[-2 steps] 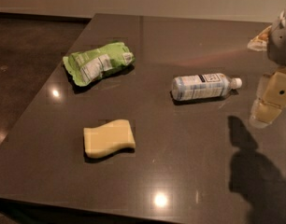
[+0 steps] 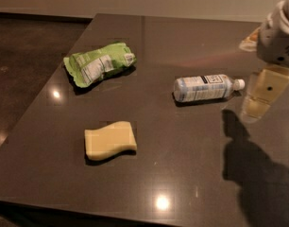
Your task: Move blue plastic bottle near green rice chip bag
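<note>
Nudged slightly left, the pale gripper, open or closed I cannot tell, hovers at frame right, just beside the cap of the clear blue-labelled plastic bottle, which lies at centre right on the dark worktop. The lime-green wrinkled chip bag lies upper left, and the pale yellow wavy sponge lower left.

Table: bag, bottle, sponge (tool right).

I see the gripper at the right edge, just beside the cap of the blue plastic bottle, with its arm cut off there, and I cannot read the small print on the bottle's label.
</note>
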